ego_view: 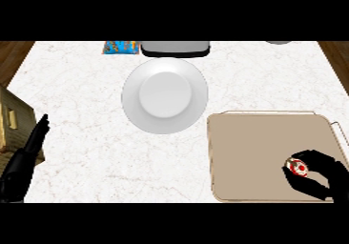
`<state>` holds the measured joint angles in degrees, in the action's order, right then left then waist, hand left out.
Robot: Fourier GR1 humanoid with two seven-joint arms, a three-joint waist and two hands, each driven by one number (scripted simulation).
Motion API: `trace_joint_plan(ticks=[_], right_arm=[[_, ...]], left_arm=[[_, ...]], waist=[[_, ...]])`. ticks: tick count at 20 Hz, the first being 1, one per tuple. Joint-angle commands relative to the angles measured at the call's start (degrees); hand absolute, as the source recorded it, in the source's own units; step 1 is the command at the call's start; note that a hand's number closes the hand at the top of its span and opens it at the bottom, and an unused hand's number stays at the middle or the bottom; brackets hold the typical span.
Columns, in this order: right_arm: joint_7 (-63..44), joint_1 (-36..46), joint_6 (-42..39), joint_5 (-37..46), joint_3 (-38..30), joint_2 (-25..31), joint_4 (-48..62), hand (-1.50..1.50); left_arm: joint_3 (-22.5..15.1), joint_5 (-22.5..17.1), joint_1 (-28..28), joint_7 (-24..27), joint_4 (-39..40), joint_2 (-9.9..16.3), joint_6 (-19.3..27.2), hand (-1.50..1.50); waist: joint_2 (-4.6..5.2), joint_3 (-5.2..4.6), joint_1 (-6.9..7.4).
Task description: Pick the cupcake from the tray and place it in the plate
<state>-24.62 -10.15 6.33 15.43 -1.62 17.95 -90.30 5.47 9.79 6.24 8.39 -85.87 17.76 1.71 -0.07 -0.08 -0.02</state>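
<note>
— Which step is judged to be in hand?

— The grasp. The cupcake (298,167) is seen at the near right of the tray (255,152), and the right hand (319,178) is curled round it, thumb and fingers closed about its sides. Whether it is lifted yet cannot be told.

— And what is called for next?

— A lift clear of the tray, then a carry to the far left, where the plate (165,95) is set just beyond the tray's far-left corner.

— The left hand (26,157)?

— It is held open, fingers straight, resting at the near left edge, well apart from the cupcake.
</note>
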Motion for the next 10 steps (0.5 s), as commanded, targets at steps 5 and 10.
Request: trace_joint_plan(ticks=[5, 10], right_arm=[[7.85, 18.86, -13.24, 9.09, 9.3, 11.88, 4.01, 1.5], [16.94, 27.98, -21.55, 12.89, 14.12, 19.27, 6.94, 1.5]], left_arm=[[-3.52, 0.89, -4.72, 1.15, -0.17, -0.77, -2.88, 0.0], [-6.2, 1.62, -7.21, 1.57, -1.02, -1.12, -4.37, 0.0]], waist=[[2.56, -0.03, 10.39], [4.43, 0.19, 15.88]])
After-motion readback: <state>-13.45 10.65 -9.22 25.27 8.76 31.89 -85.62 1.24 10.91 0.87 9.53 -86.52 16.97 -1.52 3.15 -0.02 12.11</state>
